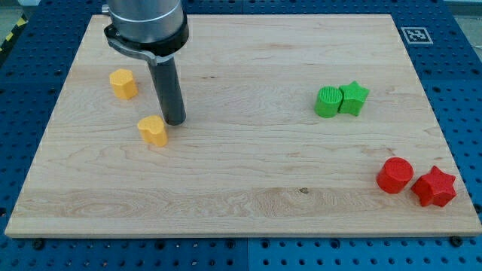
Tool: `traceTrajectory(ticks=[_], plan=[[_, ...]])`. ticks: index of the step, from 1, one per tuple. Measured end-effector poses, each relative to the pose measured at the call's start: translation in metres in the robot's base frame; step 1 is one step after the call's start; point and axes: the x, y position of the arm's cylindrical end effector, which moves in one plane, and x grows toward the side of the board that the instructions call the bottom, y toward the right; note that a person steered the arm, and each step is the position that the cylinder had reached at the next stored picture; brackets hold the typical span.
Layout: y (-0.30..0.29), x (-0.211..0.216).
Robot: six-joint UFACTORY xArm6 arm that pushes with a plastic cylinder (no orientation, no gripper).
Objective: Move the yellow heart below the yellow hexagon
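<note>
The yellow heart lies on the wooden board at the view's left, lower than the yellow hexagon and a little to its right. My tip rests on the board just to the right of the heart, close to its upper right edge, nearly touching. The rod rises from the tip to the arm's dark flange at the view's top. The hexagon stands apart from the tip, up and to the left.
A green cylinder and a green star touch at the view's right. A red cylinder and a red star sit near the bottom right corner. The board has a blue pegboard around it.
</note>
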Motion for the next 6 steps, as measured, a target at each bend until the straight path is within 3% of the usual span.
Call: traceTrajectory(ticks=[2, 6], plan=[[-0.011, 0.036], [-0.054, 0.028]])
